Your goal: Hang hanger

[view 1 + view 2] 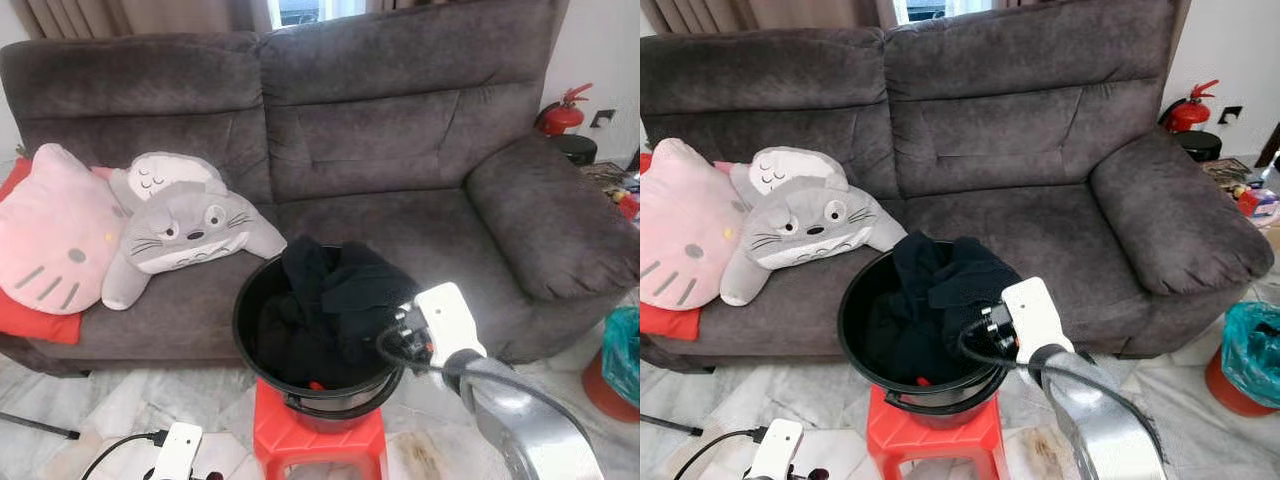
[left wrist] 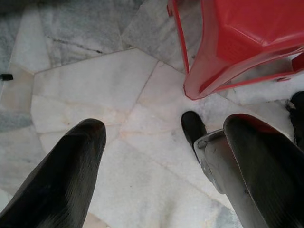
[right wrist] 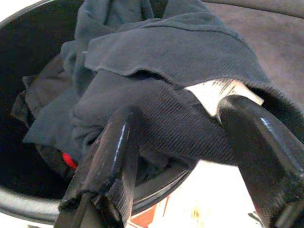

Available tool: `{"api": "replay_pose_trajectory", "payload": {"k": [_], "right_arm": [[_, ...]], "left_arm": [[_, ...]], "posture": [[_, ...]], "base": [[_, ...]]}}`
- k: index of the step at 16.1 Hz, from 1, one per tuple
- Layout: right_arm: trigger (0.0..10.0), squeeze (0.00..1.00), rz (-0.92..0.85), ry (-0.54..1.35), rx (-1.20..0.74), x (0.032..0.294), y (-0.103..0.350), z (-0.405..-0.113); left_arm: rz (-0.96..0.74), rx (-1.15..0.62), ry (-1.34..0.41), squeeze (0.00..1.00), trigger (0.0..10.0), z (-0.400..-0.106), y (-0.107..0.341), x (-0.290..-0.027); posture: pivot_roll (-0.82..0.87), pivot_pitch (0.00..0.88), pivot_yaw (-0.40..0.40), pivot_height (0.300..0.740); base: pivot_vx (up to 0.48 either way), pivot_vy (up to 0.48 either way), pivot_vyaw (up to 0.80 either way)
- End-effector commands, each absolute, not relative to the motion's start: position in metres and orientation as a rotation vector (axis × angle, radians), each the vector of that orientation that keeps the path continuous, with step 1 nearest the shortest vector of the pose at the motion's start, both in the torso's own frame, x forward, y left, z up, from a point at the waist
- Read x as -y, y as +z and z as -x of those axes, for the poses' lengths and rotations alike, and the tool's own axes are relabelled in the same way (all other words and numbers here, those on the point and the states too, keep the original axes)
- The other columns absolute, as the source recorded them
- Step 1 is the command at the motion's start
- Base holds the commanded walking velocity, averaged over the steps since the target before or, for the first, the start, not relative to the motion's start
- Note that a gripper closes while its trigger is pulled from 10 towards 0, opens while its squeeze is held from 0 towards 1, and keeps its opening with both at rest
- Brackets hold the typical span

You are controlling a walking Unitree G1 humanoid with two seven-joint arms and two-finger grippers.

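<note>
Pink and plush, a cat-face cushion [image 1: 52, 230] leans at the left end of the grey sofa [image 1: 400, 130], over a red cushion [image 1: 30, 322], with a grey cat-like soft toy [image 1: 185, 230] lying just beside it on the seat. Low at the left, the left gripper [image 2: 156, 175] hangs over the pale marble floor [image 2: 95, 80], its two black fingers [image 2: 61, 180] spread well apart with nothing between them, near a leg of the red stool [image 2: 237, 42]. That stool stands in front of the sofa's middle and carries a black bucket [image 1: 250, 300] stuffed with dark clothes [image 1: 325, 290] that spill over its right rim; a small red piece [image 3: 68, 160], perhaps part of the hanger though I cannot tell, shows deep among them. The right gripper [image 3: 190, 156] is at that right rim, its fingers [image 3: 111, 156] parted around a fold of the dark cloth, one finger pressing against it; whether the cloth is actually pinched cannot be told. Past the sofa's right arm stand a red fire extinguisher [image 1: 562, 115] by the wall and a teal-lined bin [image 1: 1245, 365] on the floor.
</note>
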State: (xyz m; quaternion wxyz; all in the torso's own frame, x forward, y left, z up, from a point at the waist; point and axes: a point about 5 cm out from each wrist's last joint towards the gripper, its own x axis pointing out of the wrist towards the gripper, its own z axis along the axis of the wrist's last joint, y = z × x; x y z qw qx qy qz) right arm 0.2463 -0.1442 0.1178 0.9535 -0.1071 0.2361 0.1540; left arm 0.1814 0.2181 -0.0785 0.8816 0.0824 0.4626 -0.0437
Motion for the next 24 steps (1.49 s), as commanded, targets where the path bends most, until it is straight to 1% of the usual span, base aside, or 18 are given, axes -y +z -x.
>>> {"api": "replay_pose_trajectory", "payload": {"k": [1,5,8,10,14,19,24], "right_arm": [[10.0,0.00,0.225,0.298,-0.461,0.147,0.120,-0.253],[10.0,0.00,0.247,0.344,-0.448,0.141,0.119,-0.263],[10.0,0.00,0.265,0.428,-0.452,0.132,0.115,-0.267],[10.0,0.00,0.285,0.488,-0.455,0.127,0.113,-0.265],[10.0,0.00,0.290,0.521,-0.443,0.124,0.117,-0.262],[10.0,0.00,0.329,0.596,-0.439,0.119,0.120,-0.249],[10.0,0.00,0.329,0.597,-0.477,0.121,0.114,-0.243]], "left_arm": [[-0.207,-0.984,-0.104,0.00,10.0,-0.177,-0.080,-0.221],[-0.212,-0.988,-0.100,0.00,10.0,-0.175,-0.081,-0.222],[-0.213,-0.988,-0.098,0.00,10.0,-0.175,-0.080,-0.223],[-0.215,-0.990,-0.097,0.00,10.0,-0.175,-0.080,-0.224],[-0.216,-0.992,-0.094,0.00,10.0,-0.174,-0.081,-0.224],[-0.217,-0.988,-0.091,0.00,10.0,-0.175,-0.080,-0.226],[-0.217,-0.985,-0.099,0.00,10.0,-0.177,-0.079,-0.225]], "posture": [[-0.18,0.000,0.099,0.740],[-0.18,0.000,0.100,0.740],[-0.17,0.000,0.099,0.740],[-0.17,0.000,0.098,0.740],[-0.17,0.000,0.100,0.740],[-0.17,0.000,0.100,0.740],[-0.17,0.000,0.101,0.740]], "base": [[0.000,0.000,0.00],[0.000,0.000,0.00],[0.000,0.000,0.00],[0.000,0.000,0.00],[0.000,0.000,0.00],[0.000,0.000,0.00],[0.000,0.000,0.00]]}}
